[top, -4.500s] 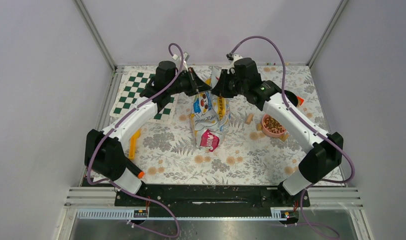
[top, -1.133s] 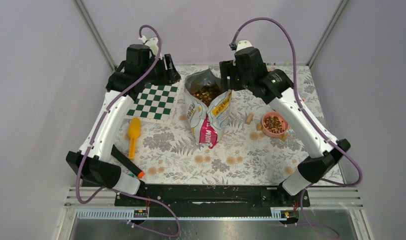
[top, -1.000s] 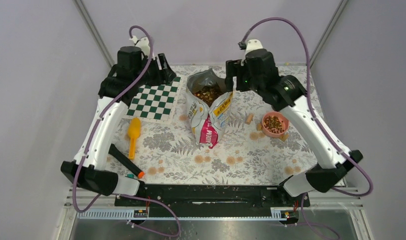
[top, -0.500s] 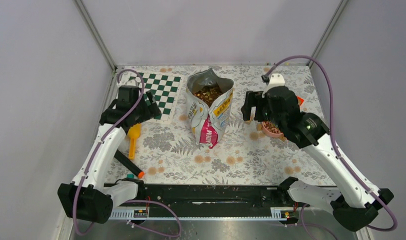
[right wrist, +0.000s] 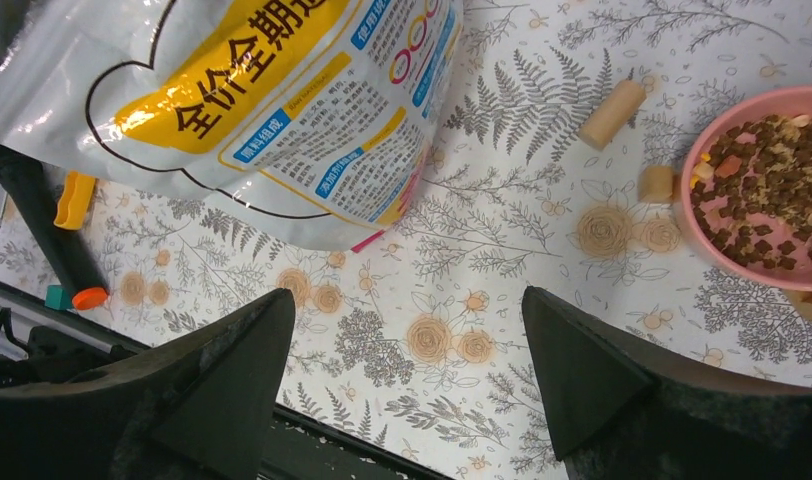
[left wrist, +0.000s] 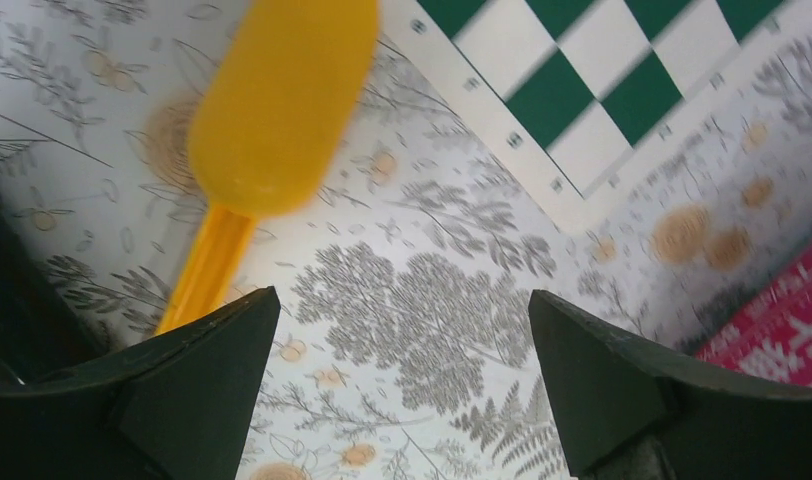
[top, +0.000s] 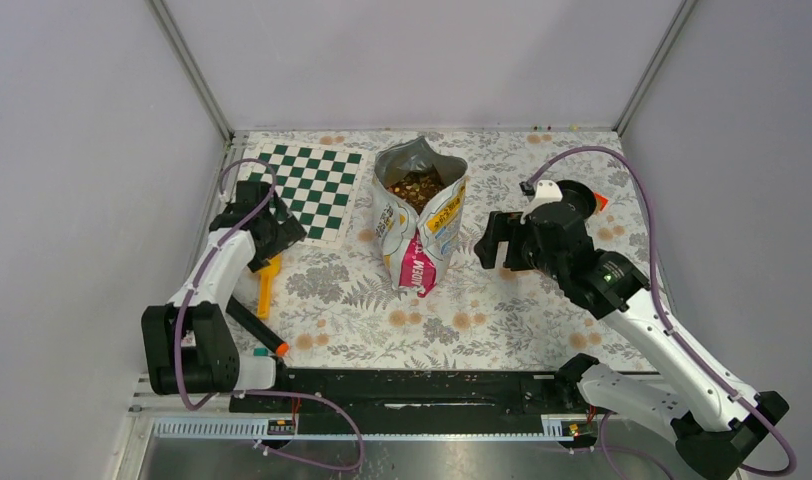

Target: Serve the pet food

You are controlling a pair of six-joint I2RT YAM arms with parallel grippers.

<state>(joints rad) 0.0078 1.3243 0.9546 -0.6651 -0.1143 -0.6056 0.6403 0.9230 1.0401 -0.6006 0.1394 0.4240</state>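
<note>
**A:** Where is the pet food (top: 419,186) right now?

**B:** In two places. Most of it sits in the bag (top: 417,225), which stands upright at top centre of the overhead view. Its mouth is spread wide, probably so a scoop can reach in. A portion already lies in the pink bowl (right wrist: 782,98) at the right edge of the right wrist view.

**A:** And the claws?

**B:** Both gape wide and hold nothing. The left gripper (left wrist: 402,300) hovers just over the yellow scoop (left wrist: 282,100), which lies below the checkered mat (top: 312,190) at the left. I'd judge it is lining up to grasp the scoop. The right gripper (right wrist: 407,295) hangs between bag and bowl, touching neither.

**A:** What about the tan cork pieces (right wrist: 612,113)?

**B:** They're loose beside the bowl and aren't food.
</note>
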